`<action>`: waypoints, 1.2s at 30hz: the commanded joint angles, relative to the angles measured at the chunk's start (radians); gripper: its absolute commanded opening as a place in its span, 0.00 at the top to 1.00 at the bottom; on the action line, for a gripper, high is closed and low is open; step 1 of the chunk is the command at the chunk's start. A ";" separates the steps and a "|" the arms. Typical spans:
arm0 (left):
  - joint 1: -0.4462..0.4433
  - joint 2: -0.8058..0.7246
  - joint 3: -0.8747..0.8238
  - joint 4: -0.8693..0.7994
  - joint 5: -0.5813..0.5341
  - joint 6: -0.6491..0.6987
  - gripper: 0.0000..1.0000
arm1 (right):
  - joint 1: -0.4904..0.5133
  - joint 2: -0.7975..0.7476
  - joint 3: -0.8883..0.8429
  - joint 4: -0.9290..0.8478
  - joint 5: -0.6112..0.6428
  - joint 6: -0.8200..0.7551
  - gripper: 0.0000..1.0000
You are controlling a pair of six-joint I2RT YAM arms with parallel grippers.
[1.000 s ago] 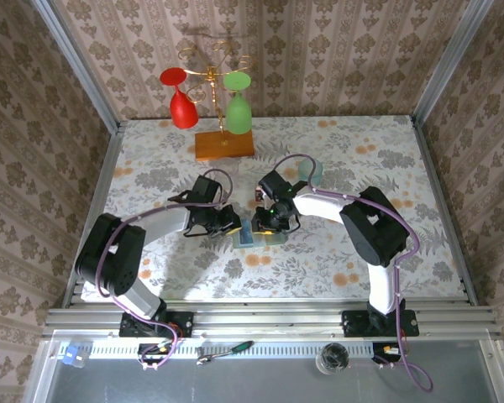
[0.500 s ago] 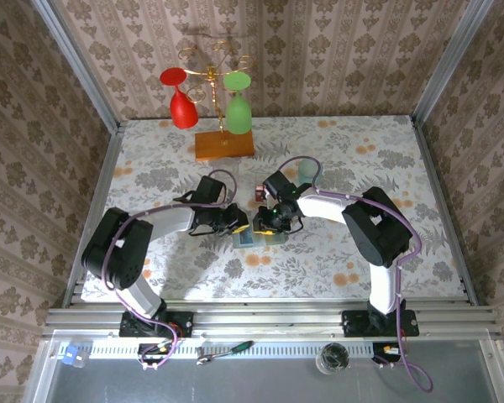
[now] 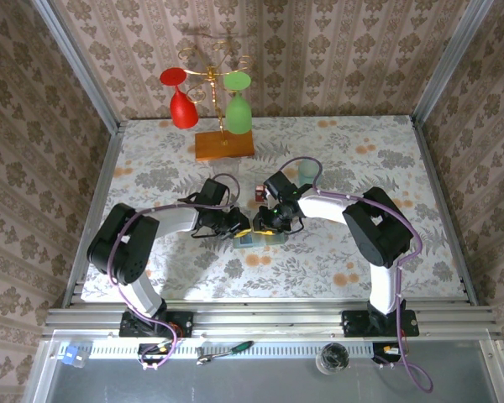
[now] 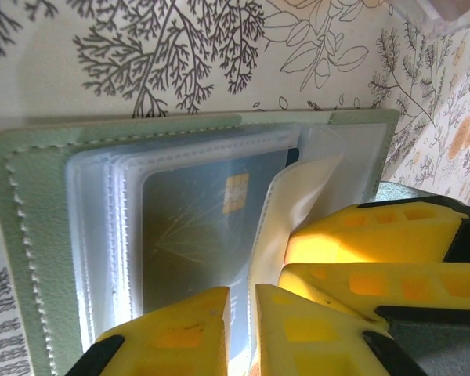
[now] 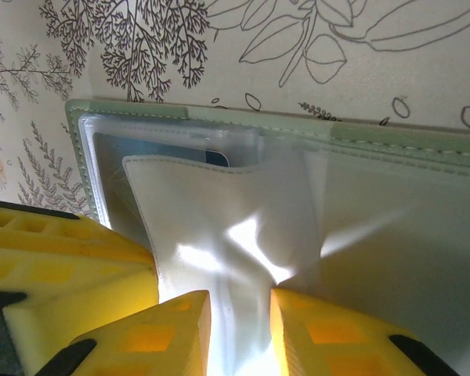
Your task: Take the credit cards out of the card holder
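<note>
The card holder (image 4: 31, 235) lies open on the flowered table, pale green with clear sleeves; from above it is a small patch (image 3: 250, 239) between both grippers. A blue-grey credit card (image 4: 196, 235) with a gold chip sits in the front sleeve. My left gripper (image 4: 241, 301) is part open at that sleeve. Just to its right, my right gripper's yellow fingers (image 4: 360, 235) stand part open over a clear sleeve. In the right wrist view the right gripper (image 5: 239, 309) is part open over the puckered sleeve (image 5: 243, 227), and a dark card edge (image 5: 216, 158) peeks out behind it.
A small red thing (image 3: 258, 194) lies just behind the grippers. A clear box (image 3: 311, 172) stands at the back right of them. The orange-brown wooden slab (image 3: 224, 144) carries a gold rack with a red glass (image 3: 181, 105) and a green glass (image 3: 238, 107).
My left gripper has slid a little to the right, closer against the card holder and the right gripper. The right gripper has stayed part open, almost in place.
</note>
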 commanded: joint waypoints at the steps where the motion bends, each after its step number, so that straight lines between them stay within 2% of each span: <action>1: -0.006 0.015 0.015 0.027 0.022 -0.023 0.85 | -0.007 -0.028 -0.020 0.005 -0.016 0.008 0.73; 15: -0.007 0.013 0.008 0.071 0.035 -0.050 0.89 | -0.013 -0.055 -0.047 0.043 -0.029 0.023 0.74; 36: -0.028 0.011 0.080 0.025 0.036 -0.046 0.83 | -0.057 -0.185 -0.094 0.053 -0.001 0.021 0.75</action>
